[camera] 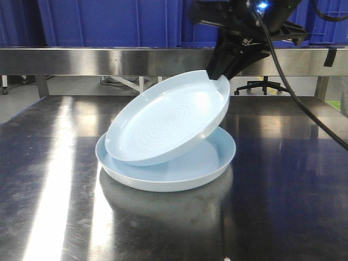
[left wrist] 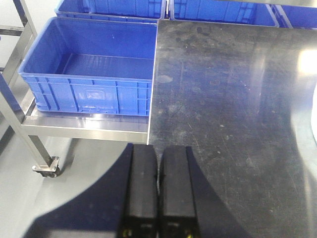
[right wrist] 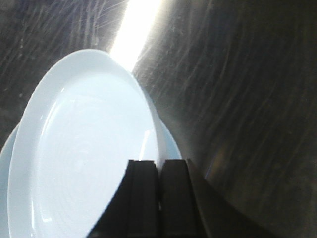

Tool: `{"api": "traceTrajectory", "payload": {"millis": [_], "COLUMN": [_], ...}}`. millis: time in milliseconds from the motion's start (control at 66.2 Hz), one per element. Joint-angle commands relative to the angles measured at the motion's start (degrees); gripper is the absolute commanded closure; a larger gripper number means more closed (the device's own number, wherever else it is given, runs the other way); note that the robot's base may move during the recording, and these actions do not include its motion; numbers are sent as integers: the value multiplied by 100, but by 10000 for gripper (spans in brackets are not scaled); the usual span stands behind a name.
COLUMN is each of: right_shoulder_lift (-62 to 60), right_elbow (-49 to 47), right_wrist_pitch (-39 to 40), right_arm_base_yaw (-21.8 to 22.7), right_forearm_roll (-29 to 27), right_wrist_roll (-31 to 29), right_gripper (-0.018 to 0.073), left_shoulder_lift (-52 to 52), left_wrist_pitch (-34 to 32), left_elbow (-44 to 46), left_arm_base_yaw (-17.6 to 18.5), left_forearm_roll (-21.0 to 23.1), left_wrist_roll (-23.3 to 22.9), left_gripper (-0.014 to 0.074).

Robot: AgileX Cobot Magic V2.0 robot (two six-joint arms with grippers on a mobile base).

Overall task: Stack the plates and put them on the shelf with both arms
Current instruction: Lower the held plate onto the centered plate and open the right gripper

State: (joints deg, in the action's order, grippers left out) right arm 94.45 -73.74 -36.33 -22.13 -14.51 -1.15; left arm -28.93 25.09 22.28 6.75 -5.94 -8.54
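Observation:
Two pale blue-white plates are on the steel table. The lower plate point(camera: 206, 163) lies flat. The upper plate point(camera: 168, 119) is tilted, its near-left edge resting in the lower one and its far-right rim raised. My right gripper point(camera: 217, 73) is shut on that raised rim. In the right wrist view the gripper point(right wrist: 159, 162) pinches the rim of the upper plate point(right wrist: 84, 148), with the lower plate's edge point(right wrist: 168, 141) beside it. My left gripper point(left wrist: 158, 148) is shut and empty over the table's left edge, away from the plates.
The steel table point(camera: 283, 185) reflects strong glare. A steel shelf rail point(camera: 109, 57) runs behind it with blue crates point(camera: 109, 22) beyond. In the left wrist view, an empty blue crate point(left wrist: 94, 69) sits on a low wheeled steel rack point(left wrist: 44, 166) beside the table.

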Motion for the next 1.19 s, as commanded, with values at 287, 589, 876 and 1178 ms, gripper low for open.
{"api": "traceTrajectory", "payload": {"millis": [287,589,876,1178], "right_shoulder_lift": [-191,-174,-45,35], "right_elbow": [-232,-232,-232,-227], "right_wrist_pitch": [321,224,-106,-193], "right_arm_base_yaw": [-81,-81,-81,-81], "right_forearm_roll": [-86,-86,-86,-86], "right_wrist_roll": [-36,-36,-41,-41], "right_gripper": [503,498,162,125], "left_shoulder_lift": [-21,-21,-21,-21], "left_wrist_pitch": [-473,-473,-473,-473], "left_elbow": [171,171,171,171], "left_arm_base_yaw": [44,44,44,44], "left_forearm_roll": [20,20,20,20], "left_wrist_roll": [-60,-60,-60,-60], "left_gripper": [509,509,509,509]}}
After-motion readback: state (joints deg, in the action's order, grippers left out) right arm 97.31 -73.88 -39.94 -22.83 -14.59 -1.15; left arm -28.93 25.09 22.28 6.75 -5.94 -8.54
